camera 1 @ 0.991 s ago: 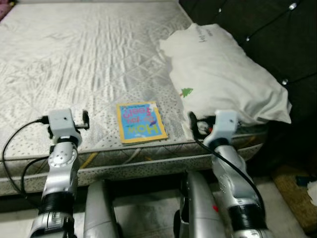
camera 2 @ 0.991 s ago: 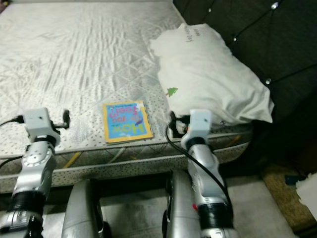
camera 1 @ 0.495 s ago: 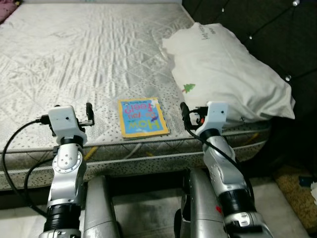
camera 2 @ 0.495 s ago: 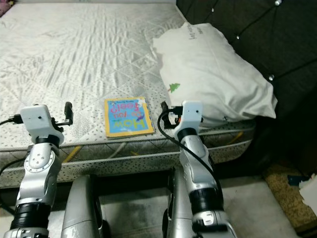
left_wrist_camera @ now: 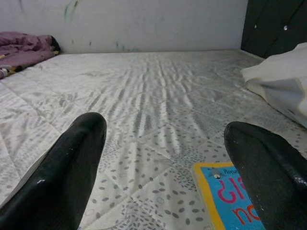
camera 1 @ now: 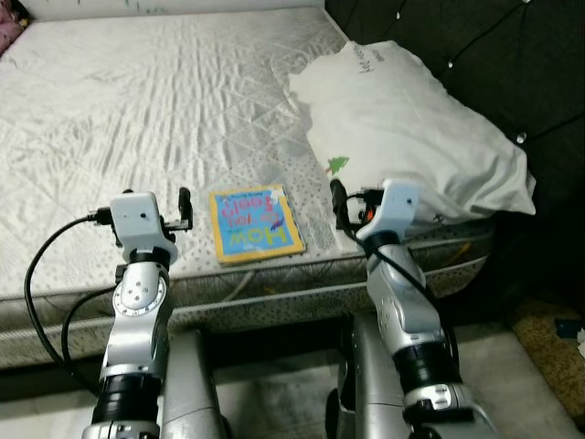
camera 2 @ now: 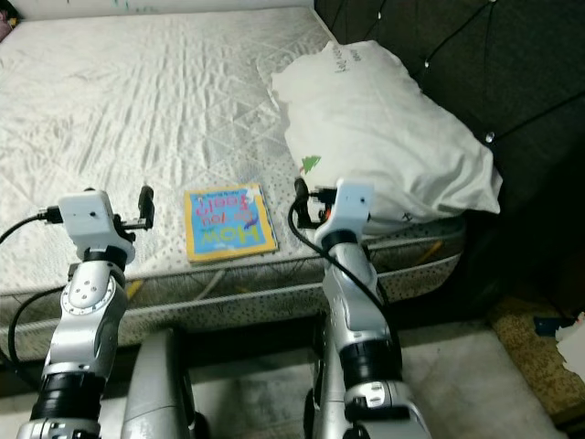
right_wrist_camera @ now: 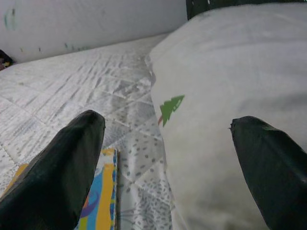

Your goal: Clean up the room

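A: What do we have under us?

B: A bare mattress (camera 1: 137,101), pale grey, quilted in diamond stitching with small dots along the near border. At its right end lies a soft white pillow (camera 1: 411,137), creased, with a little green tree printed on it and dark lettering near its far corner. Behind it we see a dark tufted headboard (camera 1: 475,46) with shiny buttons.

A: And the thing to tidy?

B: A thin, flat book (camera 1: 255,222), yellow-edged with a blue cover and pink and yellow-green letters. It lies near the mattress's front edge, just beside the pillow, between our two grippers.

A: How do we hold them?

B: Our left gripper (left_wrist_camera: 165,167) hovers low over the mattress, its rounded black fingers spread wide, the book's corner by one fingertip. Our right gripper (right_wrist_camera: 168,163) is likewise spread, empty, facing the pillow with the book's edge beside one finger.

A: Anything else?

B: A crumpled purple cloth (left_wrist_camera: 24,43) at the mattress's far corner, by the white wall (left_wrist_camera: 144,24).
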